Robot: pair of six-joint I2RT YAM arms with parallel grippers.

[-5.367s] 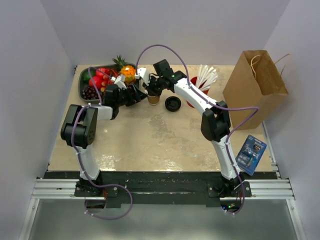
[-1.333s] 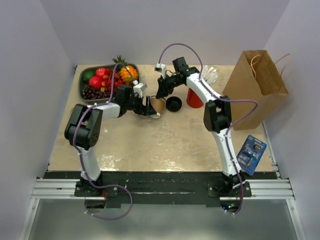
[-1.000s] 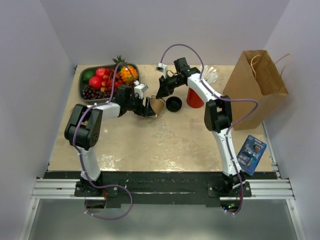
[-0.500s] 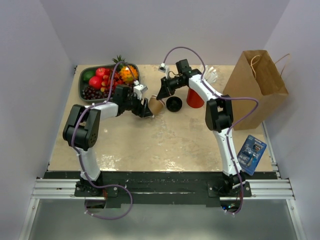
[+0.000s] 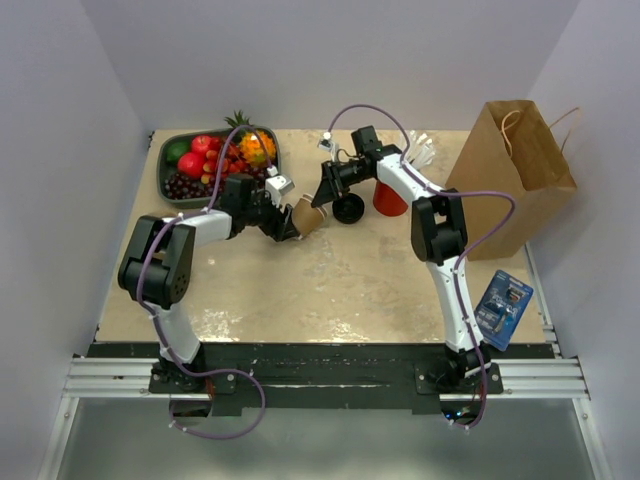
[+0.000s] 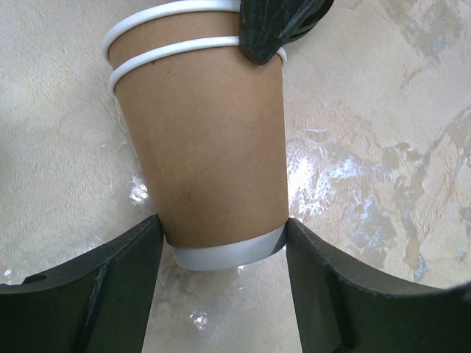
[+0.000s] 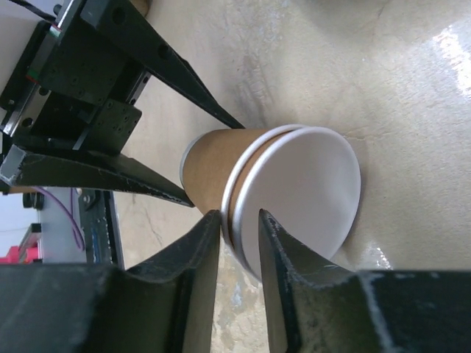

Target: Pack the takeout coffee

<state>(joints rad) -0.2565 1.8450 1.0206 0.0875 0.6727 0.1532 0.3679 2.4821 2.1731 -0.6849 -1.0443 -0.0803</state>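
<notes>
Left gripper point(image 6: 222, 243) clamps base of tilted nested cups point(image 6: 202, 140). Right gripper point(image 7: 239, 220) straddles rim, grip unclear. Black lid point(image 5: 348, 208) off, on table. Capping and loading paper bag point(image 5: 510, 165) remain.

Bright, even light; glare patches on the tabletop point(image 6: 368, 198).

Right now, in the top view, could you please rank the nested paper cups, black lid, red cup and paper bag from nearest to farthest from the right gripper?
From the right gripper:
1. nested paper cups, rim right at its fingertips, toward the left arm.
2. black lid, lying just beside it on the other side.
3. red cup, beyond the lid.
4. paper bag, standing at the far right.
</notes>
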